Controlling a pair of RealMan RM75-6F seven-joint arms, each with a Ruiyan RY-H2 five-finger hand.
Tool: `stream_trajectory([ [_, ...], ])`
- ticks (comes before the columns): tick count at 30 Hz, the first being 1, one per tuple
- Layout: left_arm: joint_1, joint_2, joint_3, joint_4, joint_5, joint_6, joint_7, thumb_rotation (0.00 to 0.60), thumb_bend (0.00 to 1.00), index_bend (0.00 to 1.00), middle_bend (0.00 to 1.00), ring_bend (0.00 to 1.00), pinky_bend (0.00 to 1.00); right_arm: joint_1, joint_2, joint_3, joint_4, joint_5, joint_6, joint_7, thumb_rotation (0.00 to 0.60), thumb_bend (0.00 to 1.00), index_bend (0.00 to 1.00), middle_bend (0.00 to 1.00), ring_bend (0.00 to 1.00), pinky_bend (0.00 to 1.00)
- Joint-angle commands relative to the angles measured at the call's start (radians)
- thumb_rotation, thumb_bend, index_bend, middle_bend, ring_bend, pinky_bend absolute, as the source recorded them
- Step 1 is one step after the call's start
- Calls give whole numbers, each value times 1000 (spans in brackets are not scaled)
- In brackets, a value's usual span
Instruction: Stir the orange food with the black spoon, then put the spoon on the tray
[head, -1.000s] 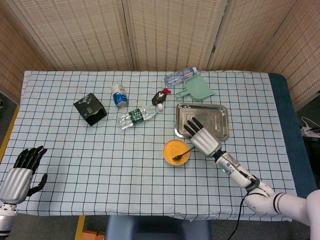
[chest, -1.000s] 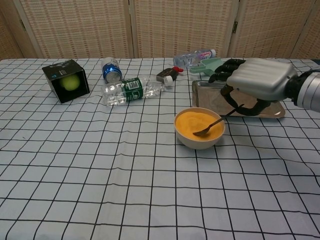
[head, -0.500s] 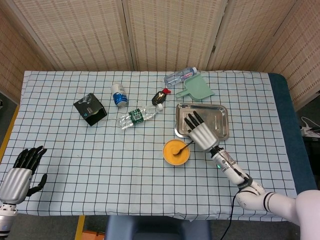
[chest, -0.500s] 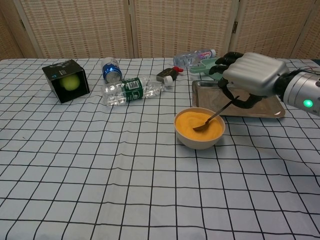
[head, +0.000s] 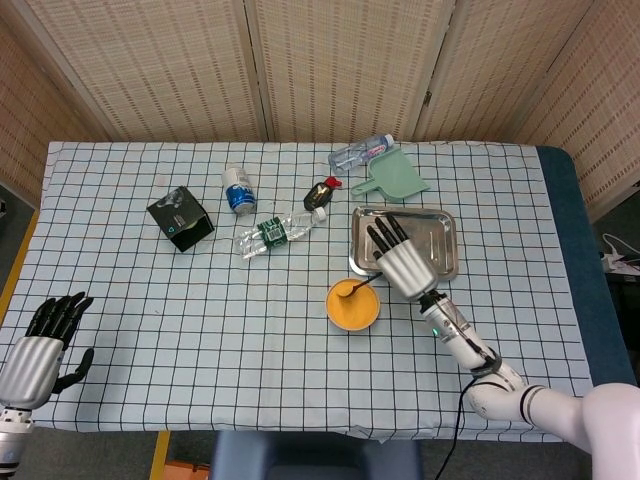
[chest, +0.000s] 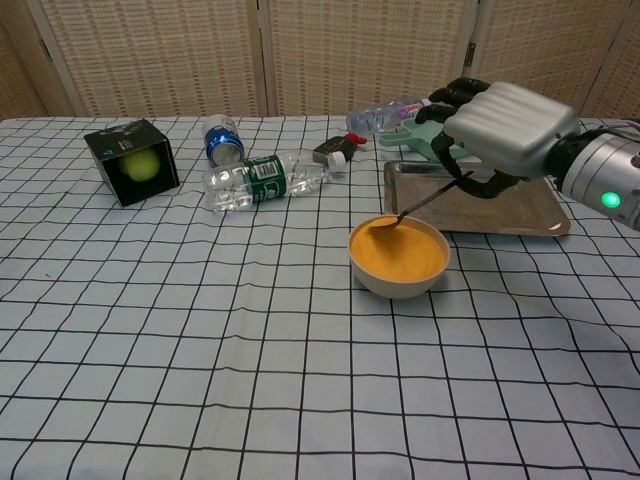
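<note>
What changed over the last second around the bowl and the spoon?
The right hand, holding the black spoon, moved away from the robot toward the tray, drawing the spoon's tip from the middle of the orange food to the bowl's far rim. The left hand, bowl and bottles stayed put.

Shiny metal tray (head: 440, 222); checked cloth tablecloth (head: 200, 300); clear plastic bottle (chest: 262, 179).
</note>
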Motion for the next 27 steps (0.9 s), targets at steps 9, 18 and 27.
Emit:
stream_trajectory([
  [9, -1, -2, 0, -4, 1, 0, 11, 600, 463, 0, 0, 0, 36, -22, 59, -27, -71, -21, 0, 6, 600, 647, 1000, 125, 0, 0],
  [18, 0, -4, 1, -4, 2, -1, 15, 600, 464, 0, 0, 0, 36, -51, 152, -60, -199, -4, -43, 19, 600, 647, 1000, 125, 0, 0],
  [27, -1, -4, 4, -9, 8, -1, 20, 600, 463, 0, 0, 0, 36, -50, 175, -73, -241, 42, -115, -16, 600, 647, 1000, 125, 0, 0],
])
